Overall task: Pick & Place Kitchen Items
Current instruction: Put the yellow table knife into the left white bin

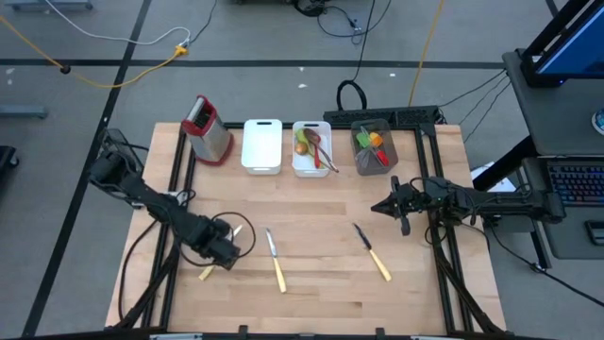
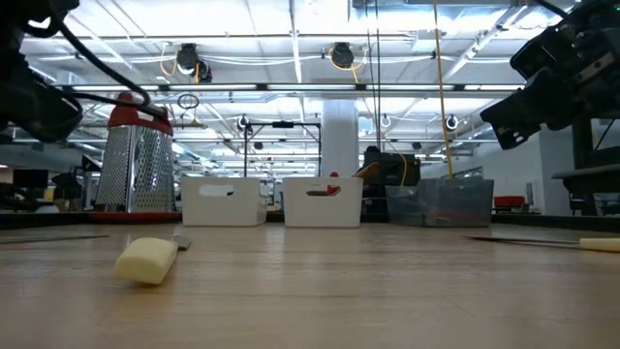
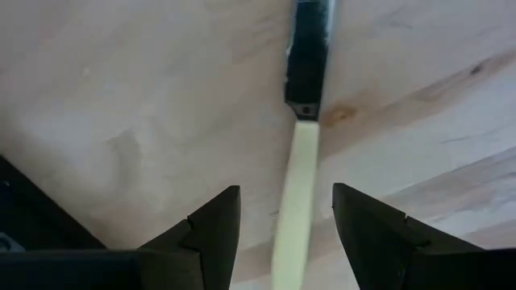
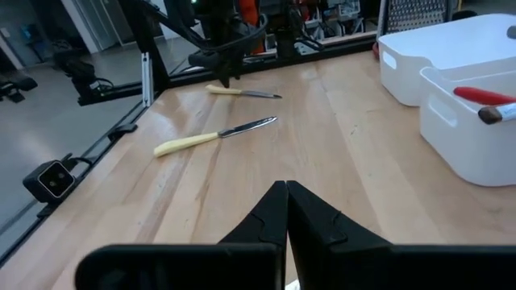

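Left wrist view: left hand [image 3: 286, 234] released, fingers astride cream-handled knife [image 3: 297, 201], probably not touching. Next: lower, clench. Right hand [image 4: 286, 211] clenched, idle.

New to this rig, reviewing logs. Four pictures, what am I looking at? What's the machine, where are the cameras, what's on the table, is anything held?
Two dark robot arms work at a wooden table. One camera looks straight down, one sits at table height, and one rides on each wrist.

At the far edge stand a box grater, an empty white tray, a white tray with utensils and a grey bin with utensils. Three cream-handled knives lie on the wood.

The left pincer is down at the left knife, open, its fingers on either side of the handle but not closed on it. The right pincer is shut and empty, hovering near the right edge. Nothing is held.
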Action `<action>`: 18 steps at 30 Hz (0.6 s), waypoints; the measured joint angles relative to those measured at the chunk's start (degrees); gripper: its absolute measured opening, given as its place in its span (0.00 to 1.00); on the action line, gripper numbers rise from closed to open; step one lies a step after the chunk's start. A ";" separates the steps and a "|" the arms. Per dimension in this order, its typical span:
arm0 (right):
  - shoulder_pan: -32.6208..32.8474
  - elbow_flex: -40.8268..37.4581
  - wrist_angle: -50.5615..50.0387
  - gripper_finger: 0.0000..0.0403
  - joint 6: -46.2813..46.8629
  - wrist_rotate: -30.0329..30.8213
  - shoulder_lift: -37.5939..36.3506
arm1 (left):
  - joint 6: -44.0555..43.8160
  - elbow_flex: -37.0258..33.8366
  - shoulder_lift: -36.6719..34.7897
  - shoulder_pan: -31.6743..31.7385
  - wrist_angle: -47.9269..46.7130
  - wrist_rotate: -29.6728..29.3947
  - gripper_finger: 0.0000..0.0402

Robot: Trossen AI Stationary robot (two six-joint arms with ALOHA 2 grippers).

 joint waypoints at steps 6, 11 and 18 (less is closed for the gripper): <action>-0.02 0.00 -0.74 0.00 -2.57 3.10 0.01 | -0.32 -2.21 0.00 -0.28 6.69 -0.03 0.50; -0.02 0.00 -0.96 0.00 -2.62 4.39 0.00 | -1.24 -4.70 0.17 -0.83 9.22 -0.98 0.50; -0.02 0.00 -0.85 0.00 -2.05 4.41 0.00 | -1.36 -7.64 -0.02 -0.82 12.74 0.17 0.50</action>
